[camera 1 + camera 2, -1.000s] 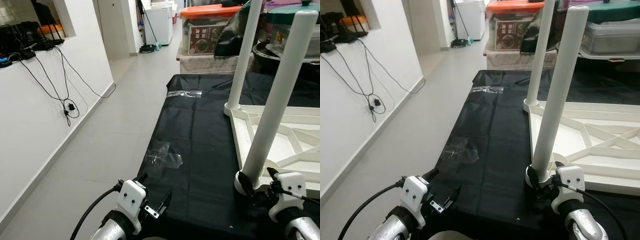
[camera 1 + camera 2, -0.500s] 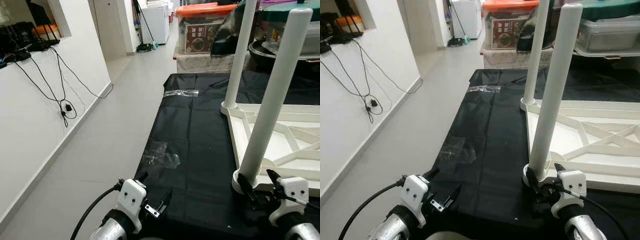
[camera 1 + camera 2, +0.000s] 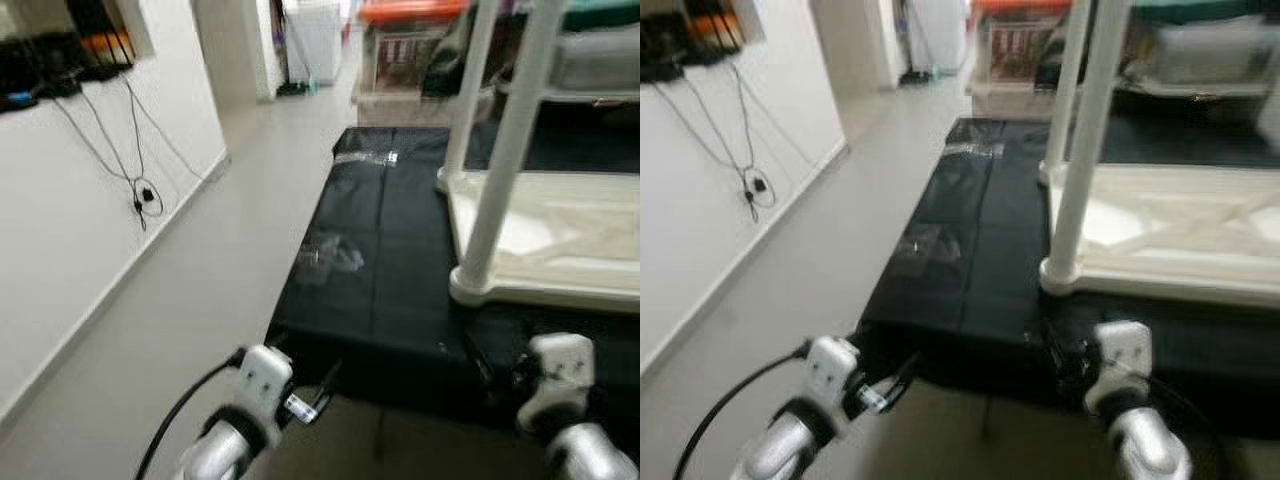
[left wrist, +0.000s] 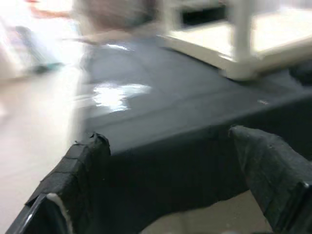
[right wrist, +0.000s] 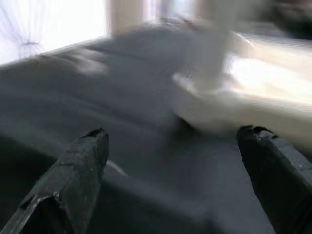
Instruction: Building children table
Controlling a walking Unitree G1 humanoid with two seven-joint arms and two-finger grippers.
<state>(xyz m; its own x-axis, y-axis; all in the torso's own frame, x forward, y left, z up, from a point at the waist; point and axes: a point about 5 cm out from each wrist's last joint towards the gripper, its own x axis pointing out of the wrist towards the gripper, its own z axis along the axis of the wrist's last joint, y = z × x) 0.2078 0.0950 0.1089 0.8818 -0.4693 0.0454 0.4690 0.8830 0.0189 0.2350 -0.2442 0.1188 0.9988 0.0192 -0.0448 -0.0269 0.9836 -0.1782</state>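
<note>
1. Left eye view gives us a blurred scene: the white children's table [image 3: 560, 235] lies upside down on a black sheet [image 3: 385, 270] spread over a raised surface, with two legs standing up from its underside.
2. We count the near leg [image 3: 500, 170] seated in its corner socket and the far leg [image 3: 470, 90] at the corner behind it; how many legs are still missing we cannot tell, since the table runs out of view.
3. Our right gripper [image 3: 480, 368] hovers low over the near edge of the sheet, just in front of the near leg's base and apart from it. In the right wrist view its fingers [image 5: 78, 165] stand wide apart with nothing between them.
4. Our left gripper [image 3: 318, 385] hangs at the sheet's near left corner, well apart from the table. Its fingers [image 4: 73, 170] are likewise spread wide and empty.
5. We judge the main risk to be a knock: the right arm is close enough that a careless swing could hit the near leg, tilting it in its socket or sliding the light table on the sheet.
6. Blur is the second hazard. Reaching before the views settle could send us wide of the leg.
7. The sheet's near edge could also snag a finger and drag the table along.
</note>
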